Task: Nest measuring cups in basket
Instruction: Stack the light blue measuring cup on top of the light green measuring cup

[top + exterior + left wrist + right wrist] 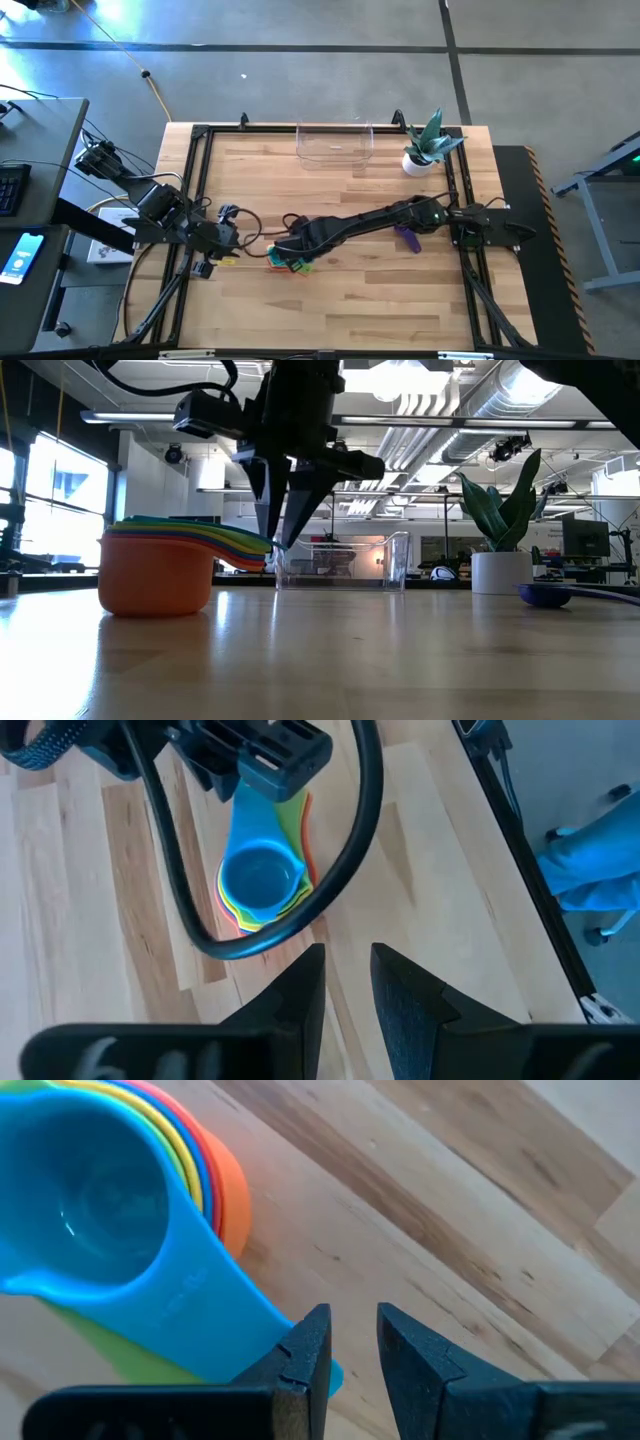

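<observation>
A nested stack of measuring cups (285,262) stands on its orange bottom cup (155,575), with the blue cup (262,880) on top and the handles fanned out to one side. A purple cup (408,238) lies apart, near the right arm's base. The clear basket (335,145) sits at the table's far edge. My right gripper (352,1330) points down over the free ends of the handles (250,545), its fingers a narrow gap apart. My left gripper (347,970) hovers left of the stack, also narrowly open. My right gripper comes from above, and one finger (305,1355) stands over the free end of the blue cup's handle (250,1330). The handle is wider than the gap and does not lie between the fingers. I cannot tell whether the finger touches it.
A white plant pot (417,162) with a green plant stands right of the basket at the far edge. A black cable (350,850) loops from the right arm above the stack. Bare wood lies between the stack and the basket (340,560).
</observation>
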You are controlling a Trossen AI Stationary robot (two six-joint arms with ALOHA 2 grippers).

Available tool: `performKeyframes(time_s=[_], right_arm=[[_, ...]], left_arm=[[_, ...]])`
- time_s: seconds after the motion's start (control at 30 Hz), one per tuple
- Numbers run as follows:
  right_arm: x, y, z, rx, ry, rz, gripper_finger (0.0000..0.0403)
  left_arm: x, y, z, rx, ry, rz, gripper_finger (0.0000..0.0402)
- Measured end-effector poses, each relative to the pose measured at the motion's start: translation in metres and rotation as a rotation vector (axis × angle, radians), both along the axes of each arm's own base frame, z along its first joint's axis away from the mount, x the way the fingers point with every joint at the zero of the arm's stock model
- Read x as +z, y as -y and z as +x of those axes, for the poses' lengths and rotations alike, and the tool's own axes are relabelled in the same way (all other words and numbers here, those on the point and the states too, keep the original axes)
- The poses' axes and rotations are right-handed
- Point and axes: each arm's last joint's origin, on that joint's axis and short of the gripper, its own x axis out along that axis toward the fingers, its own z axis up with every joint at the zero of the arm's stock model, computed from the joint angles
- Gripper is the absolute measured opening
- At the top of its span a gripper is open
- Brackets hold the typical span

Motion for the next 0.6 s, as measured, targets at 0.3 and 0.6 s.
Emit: performKeyframes(time_s=[0.3, 0.6], right_arm=[[0.000, -0.002, 0.000, 0.040, -0.009, 0.069, 0.0076], [0.002, -0.012, 0.002, 0.070, 0.020, 0.150, 0.0076]], left_arm=[[0.000, 0.000, 0.000, 0.000, -0.001, 0.001, 0.0074], [0.000, 0.000, 0.000, 0.000, -0.002, 0.002, 0.0074]])
